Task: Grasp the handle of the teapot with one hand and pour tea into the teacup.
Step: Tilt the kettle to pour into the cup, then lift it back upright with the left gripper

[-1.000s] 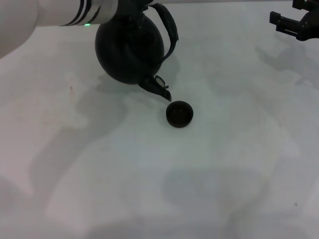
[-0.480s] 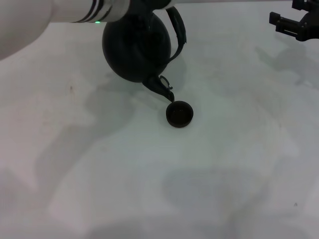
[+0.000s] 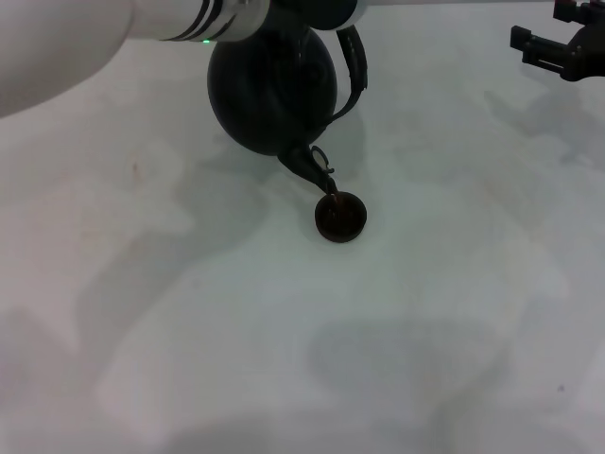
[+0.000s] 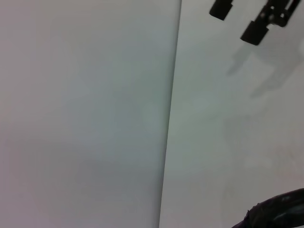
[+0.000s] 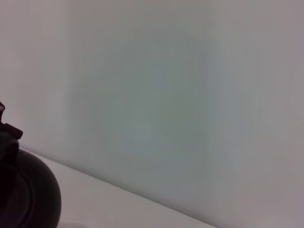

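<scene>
Pot is held tipped by the left gripper; jaws can't be made out. Spout is over the cup's 11 o'clock rim, so tea could easily be spilled onto the counter. Right gripper is parked, jaws spread.

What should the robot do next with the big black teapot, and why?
Probably tip the round matte black teapot slightly further. Its stubby spout already sits at the rim of the tiny dark teacup, so little repositioning seems needed. The right hand is parked far off.
</scene>
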